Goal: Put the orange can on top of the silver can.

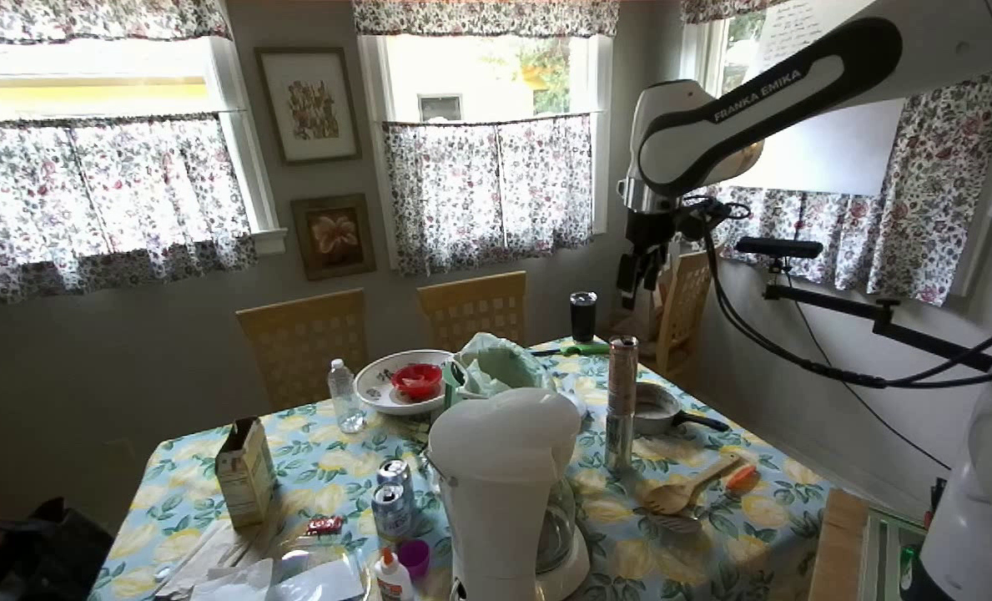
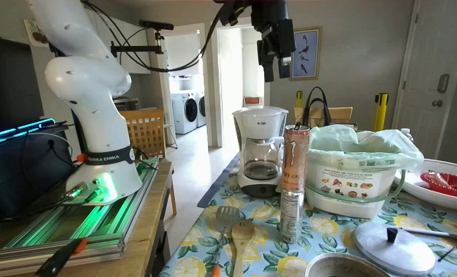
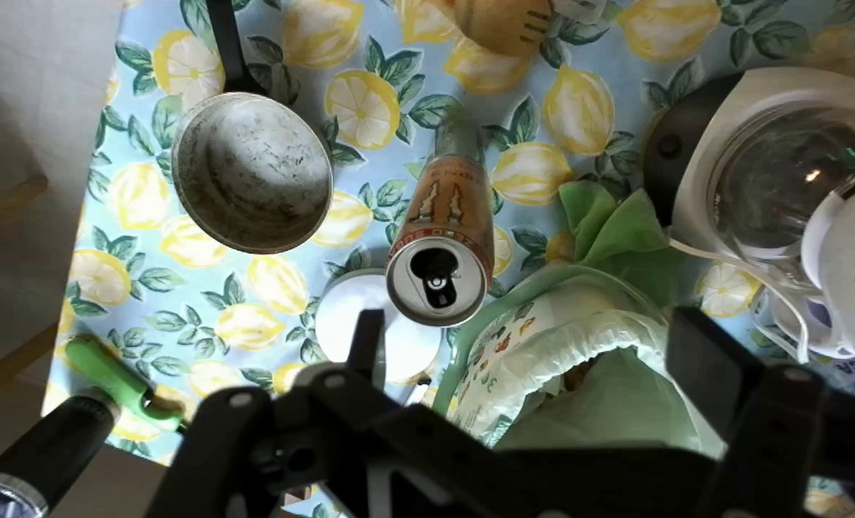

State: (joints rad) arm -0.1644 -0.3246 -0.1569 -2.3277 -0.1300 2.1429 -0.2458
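Note:
The orange can [image 1: 623, 376] stands upright on top of the silver can [image 1: 619, 444] in both exterior views. In an exterior view the orange can [image 2: 295, 161] sits directly on the silver can [image 2: 291, 217], which stands on the lemon-print tablecloth. My gripper [image 1: 639, 288] is high above the cans and apart from them; it also shows in an exterior view [image 2: 276, 73]. In the wrist view the fingers [image 3: 531, 338] are spread wide with nothing between them. There the orange can's open top [image 3: 438, 280] faces me, and the silver can [image 3: 459, 140] is mostly hidden behind it.
A lined white bin [image 2: 343, 184] stands close beside the cans. A white coffee maker [image 2: 261, 150] is near them. A pan [image 3: 254, 173], a lid [image 2: 393, 246], a wooden spatula [image 2: 243, 238] and a black tumbler [image 1: 583, 317] also lie or stand around.

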